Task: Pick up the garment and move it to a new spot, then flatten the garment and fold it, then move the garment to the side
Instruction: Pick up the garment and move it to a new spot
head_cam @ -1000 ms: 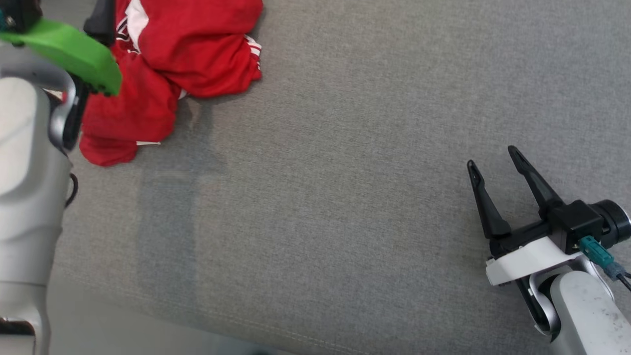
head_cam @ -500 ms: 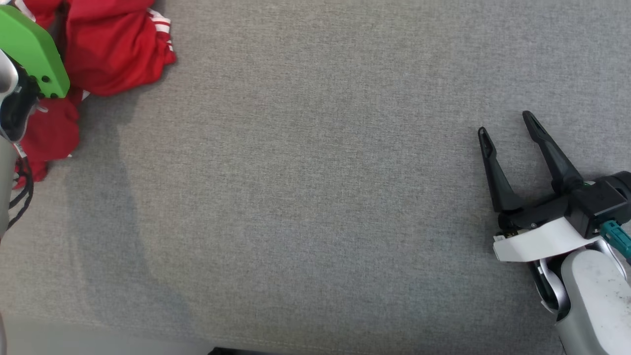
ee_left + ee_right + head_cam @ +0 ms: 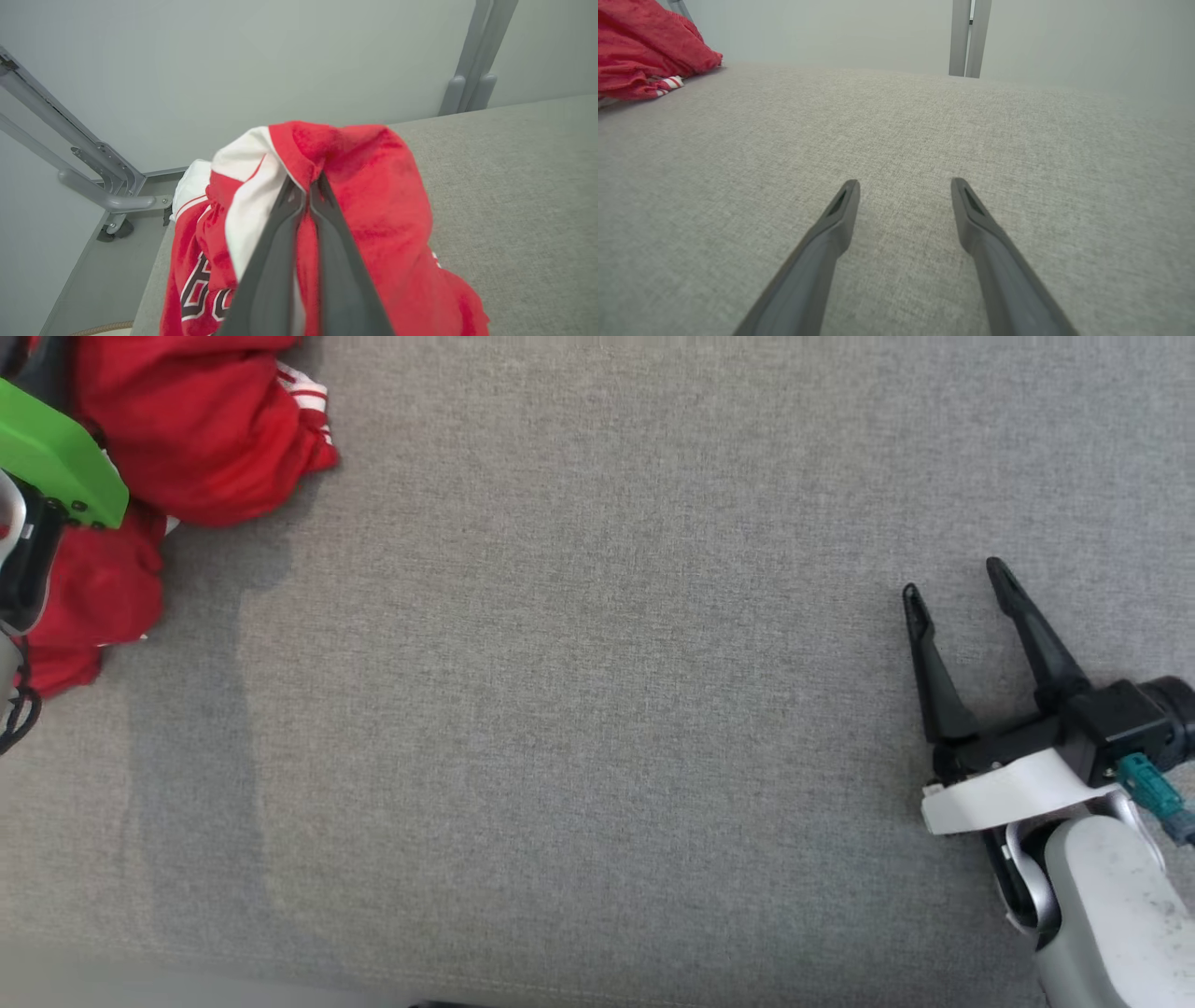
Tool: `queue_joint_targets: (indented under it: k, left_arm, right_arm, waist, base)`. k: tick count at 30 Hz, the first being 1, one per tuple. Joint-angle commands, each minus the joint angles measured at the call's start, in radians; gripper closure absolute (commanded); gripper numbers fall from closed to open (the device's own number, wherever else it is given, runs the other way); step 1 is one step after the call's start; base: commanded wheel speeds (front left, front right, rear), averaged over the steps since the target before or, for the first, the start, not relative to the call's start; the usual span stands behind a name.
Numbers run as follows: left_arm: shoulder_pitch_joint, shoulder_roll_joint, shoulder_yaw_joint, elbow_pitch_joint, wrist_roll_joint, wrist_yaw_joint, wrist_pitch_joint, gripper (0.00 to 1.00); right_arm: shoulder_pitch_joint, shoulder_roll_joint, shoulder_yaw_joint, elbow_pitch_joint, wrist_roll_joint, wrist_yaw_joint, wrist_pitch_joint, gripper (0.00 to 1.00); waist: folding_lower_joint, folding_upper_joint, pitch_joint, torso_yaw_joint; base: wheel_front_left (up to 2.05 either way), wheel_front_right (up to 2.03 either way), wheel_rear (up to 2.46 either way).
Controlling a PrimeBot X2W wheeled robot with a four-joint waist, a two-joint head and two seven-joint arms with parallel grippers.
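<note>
Red garment (image 3: 205, 439) with white trim lies crumpled at the far left corner of the grey surface (image 3: 597, 709) in head view. It is partly under the green cover (image 3: 56, 457) on the left arm.

In left wrist view the left gripper (image 3: 308, 184) has its fingers closed together. The tips pinch a fold of red fabric at the top of the heap, just beside a white panel. Fabric bunches around the tips and drapes down both sides of the fingers. Dark lettering (image 3: 201, 289) with a white outline shows low on the garment's left. The heap sits near the surface edge, with a grey rail (image 3: 93, 196) and pale wall beyond it. Can't tell if the pinched fold is off the surface.

The right gripper (image 3: 952, 581) is at the right of head view, well apart from the garment. Its fingers are spread wide over bare surface and point up the view. In right wrist view they are low over the surface; contact can't be told. The garment shows top left there, with a striped cuff (image 3: 668, 84) at its edge. A grey post (image 3: 969, 37) stands against the wall behind.
</note>
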Motion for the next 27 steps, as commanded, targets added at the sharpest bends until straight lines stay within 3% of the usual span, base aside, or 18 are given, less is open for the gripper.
queue_joint_targets:
  k: [1, 8, 13, 27]
  left_arm:
    - [0.007, 0.014, -0.009, -0.011, -0.010, 0.003, -0.023, 1.00]
    - [-0.024, 0.039, -0.049, -0.111, -0.004, 0.003, -0.074, 1.00]
    - [-0.041, 0.020, -0.058, -0.181, -0.014, 0.002, -0.066, 1.00]
    - [0.037, -0.062, -0.055, -0.399, -0.131, 0.065, 0.049, 1.00]
  right_arm:
    - [0.023, 0.018, 0.011, 0.021, 0.005, 0.000, 0.002, 0.00]
    - [0.054, 0.080, 0.021, 0.052, 0.026, 0.000, 0.001, 0.00]
    - [0.095, 0.116, 0.012, 0.062, 0.036, 0.000, 0.001, 0.00]
    - [0.152, 0.168, -0.001, 0.058, 0.048, 0.000, 0.001, 0.00]
  waist:
    - [0.0000, 0.0000, -0.075, 0.011]
    - [0.0000, 0.0000, -0.239, -0.010]
    - [0.0000, 0.0000, -0.340, -0.051]
    - [0.0000, 0.0000, -0.435, -0.268]
  base:
    - [0.00, 0.00, 0.00]
    - [0.00, 0.00, 0.00]
    - [0.00, 0.00, 0.00]
    - [0.00, 0.00, 0.00]
